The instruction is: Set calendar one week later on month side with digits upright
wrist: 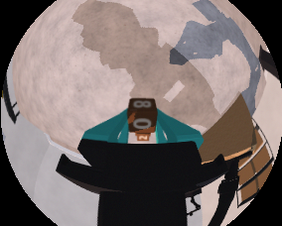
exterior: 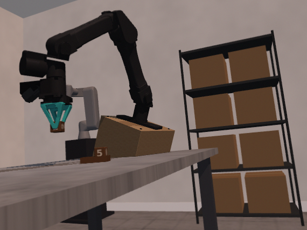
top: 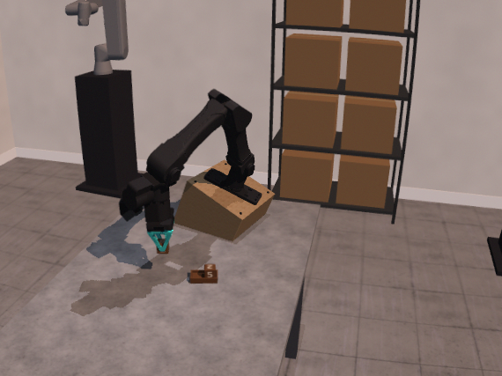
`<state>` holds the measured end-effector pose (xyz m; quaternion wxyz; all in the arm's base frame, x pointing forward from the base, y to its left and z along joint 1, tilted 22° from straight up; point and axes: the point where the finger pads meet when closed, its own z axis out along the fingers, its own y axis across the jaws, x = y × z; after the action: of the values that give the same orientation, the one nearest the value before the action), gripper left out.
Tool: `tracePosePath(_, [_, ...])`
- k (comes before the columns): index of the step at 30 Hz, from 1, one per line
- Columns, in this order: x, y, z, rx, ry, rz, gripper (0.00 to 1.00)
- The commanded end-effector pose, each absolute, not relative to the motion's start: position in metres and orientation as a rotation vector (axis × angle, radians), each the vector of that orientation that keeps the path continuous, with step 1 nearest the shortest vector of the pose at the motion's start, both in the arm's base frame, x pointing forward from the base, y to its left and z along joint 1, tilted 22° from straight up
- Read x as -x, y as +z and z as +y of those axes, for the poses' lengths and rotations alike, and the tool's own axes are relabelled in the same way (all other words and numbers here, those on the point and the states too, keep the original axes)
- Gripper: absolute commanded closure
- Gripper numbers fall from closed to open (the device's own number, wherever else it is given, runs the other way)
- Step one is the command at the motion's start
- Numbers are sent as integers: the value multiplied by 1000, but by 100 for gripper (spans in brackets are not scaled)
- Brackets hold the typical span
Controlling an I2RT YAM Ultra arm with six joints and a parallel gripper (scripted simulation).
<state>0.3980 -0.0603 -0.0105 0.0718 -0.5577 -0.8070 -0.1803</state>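
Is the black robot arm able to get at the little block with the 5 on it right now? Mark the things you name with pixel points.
Probably not yet: its claw (top: pixel 162 250) (exterior: pixel 55 127) already pinches another cube (top: pixel 166 252) (exterior: pixel 61 130) (wrist: pixel 142 110). Otherwise, nothing seems to block the 5 block (top: pixel 210 274) (exterior: pixel 99 152), which pokes up above its tray (top: pixel 196 279) (exterior: pixel 92 160).

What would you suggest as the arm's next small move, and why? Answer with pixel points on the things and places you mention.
I would probably carry the held cube (top: pixel 166 249) (exterior: pixel 57 130) (wrist: pixel 142 113) sideways towards the tray (top: pixel 195 279) (exterior: pixel 89 160), keeping it raised. The gripper (top: pixel 162 245) (exterior: pixel 57 125) (wrist: pixel 142 119) has it above the table, while the other cube (top: pixel 210 274) (exterior: pixel 100 152) stands at one end of the tray, leaving room beside it.
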Motion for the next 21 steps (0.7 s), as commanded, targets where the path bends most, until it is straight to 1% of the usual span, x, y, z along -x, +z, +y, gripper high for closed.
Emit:
tracePosePath(1, [-397,-5,-64,1690,-541,-2424,73])
tracePosePath(4, [-396,-2,-59,1690,-541,-2424,73])
tracePosePath(8, [-372,26,-3,1687,-543,-2425,73])
tracePosePath(10, [-363,33,12,1685,-544,-2424,73])
tracePosePath(21, [-363,33,12,1685,-545,-2424,73])
